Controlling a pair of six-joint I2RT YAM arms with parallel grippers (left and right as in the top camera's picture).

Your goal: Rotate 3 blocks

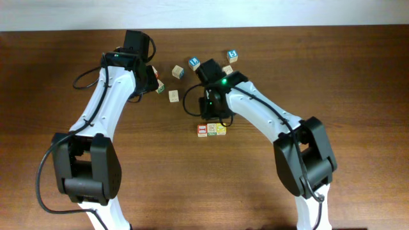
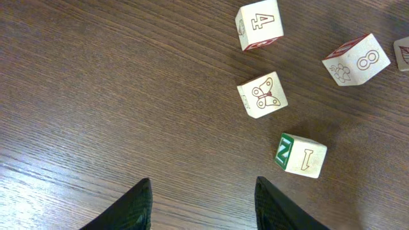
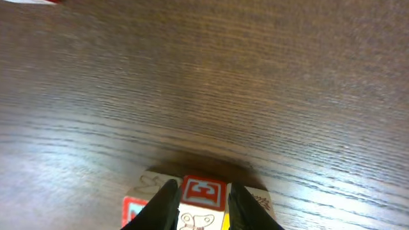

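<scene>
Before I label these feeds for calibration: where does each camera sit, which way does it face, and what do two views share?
Overhead: above the brown wooden table, facing down; both white-and-black arms show.
Left wrist: on the left arm, facing down; its open left claw shows.
Right wrist: low over the table; right claw flanks a red-bordered pale wooden cube.
Shared: overhead and left wrist both see the green-marked pale wooden cube.

The table (image 2: 96, 96) is dark brown wood with a fine grain, smooth, and it has a soft shine. The blocks (image 1: 211, 130) are pale bare wood, matt, and the coloured marks on their faces look printed or painted. The fingers (image 2: 137, 204) of the left claw (image 2: 203, 191) look like black matt plastic. The arm shells (image 1: 105, 102) are white smooth plastic with a light gloss.
</scene>
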